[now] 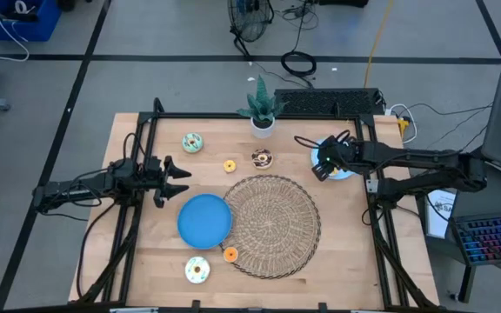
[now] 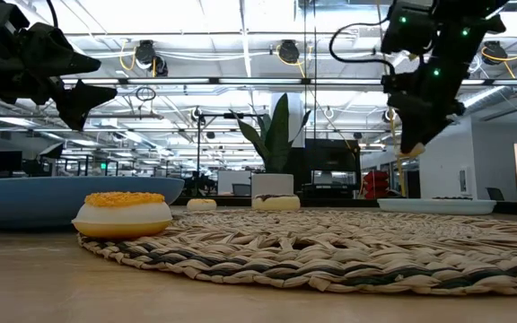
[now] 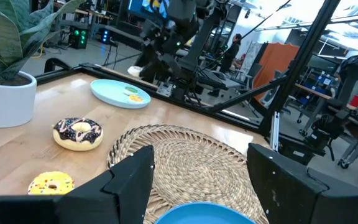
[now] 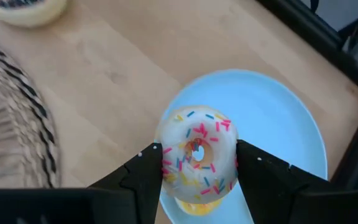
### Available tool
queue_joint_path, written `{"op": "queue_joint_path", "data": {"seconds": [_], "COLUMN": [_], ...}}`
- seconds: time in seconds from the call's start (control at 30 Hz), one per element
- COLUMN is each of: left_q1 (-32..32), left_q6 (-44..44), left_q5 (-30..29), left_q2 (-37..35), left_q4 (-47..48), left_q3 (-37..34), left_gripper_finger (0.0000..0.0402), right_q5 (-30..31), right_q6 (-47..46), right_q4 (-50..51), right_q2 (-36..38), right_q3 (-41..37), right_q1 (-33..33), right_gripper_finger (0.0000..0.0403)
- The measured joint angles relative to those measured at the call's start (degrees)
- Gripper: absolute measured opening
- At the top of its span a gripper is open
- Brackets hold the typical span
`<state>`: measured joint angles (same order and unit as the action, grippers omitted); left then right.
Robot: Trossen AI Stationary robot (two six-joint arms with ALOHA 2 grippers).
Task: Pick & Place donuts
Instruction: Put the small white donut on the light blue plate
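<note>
R gripper (image 4: 194, 168) is clamped on 1 white sprinkled donut (image 4: 196, 155), held above the light-blue plate (image 1: 341, 170) at the table's right-back; a 2nd yellowish donut (image 3: 132, 96) lies on that plate. L gripper (image 1: 179, 181) hangs w/ fingers apart, holding nothing, just left of the darker blue plate (image 1: 203, 219), so 2 plates total. 5 more donuts on the table: mint (image 1: 192, 143), yellow (image 1: 230, 165), choc (image 1: 262, 157) near the potted plant (image 1: 263, 109), and white/yellow (image 1: 197, 269) + orange (image 1: 230, 255) by the wicker mat (image 1: 271, 224).
</note>
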<state>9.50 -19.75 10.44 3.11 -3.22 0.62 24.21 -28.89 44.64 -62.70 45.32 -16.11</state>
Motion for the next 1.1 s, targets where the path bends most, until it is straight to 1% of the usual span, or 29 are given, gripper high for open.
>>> {"op": "queue_joint_path", "data": {"seconds": [0.2, 0.33, 0.57, 0.83, 1.1], "left_q1": [0.0, 0.0, 0.0, 0.0, 0.0], "left_q6": [0.0, 0.0, 0.0, 0.0, 0.0], "left_q5": [0.0, 0.0, 0.0, 0.0, 0.0], "left_q2": [0.0, 0.0, 0.0, 0.0, 0.0], "left_q4": [0.0, 0.0, 0.0, 0.0, 0.0], "left_q3": [0.0, 0.0, 0.0, 0.0, 0.0], "left_gripper_finger": [0.0255, 0.0255, 0.0255, 0.0255, 0.0255], "right_q5": [0.2, 2.9, 2.8, 2.8, 2.8], "right_q6": [-2.5, -4.4, -5.0, -4.9, -1.8], "right_q4": [0.0, -1.2, -7.6, -12.2, -21.2], "right_q2": [0.6, 0.6, 0.6, 0.6, 0.6], "right_q3": [-4.3, -7.1, -11.9, -15.6, -18.3], "right_q1": [-2.2, -4.4, -8.6, -15.0, -19.4], "right_gripper_finger": [0.0180, 0.0180, 0.0180, 0.0180, 0.0180]}}
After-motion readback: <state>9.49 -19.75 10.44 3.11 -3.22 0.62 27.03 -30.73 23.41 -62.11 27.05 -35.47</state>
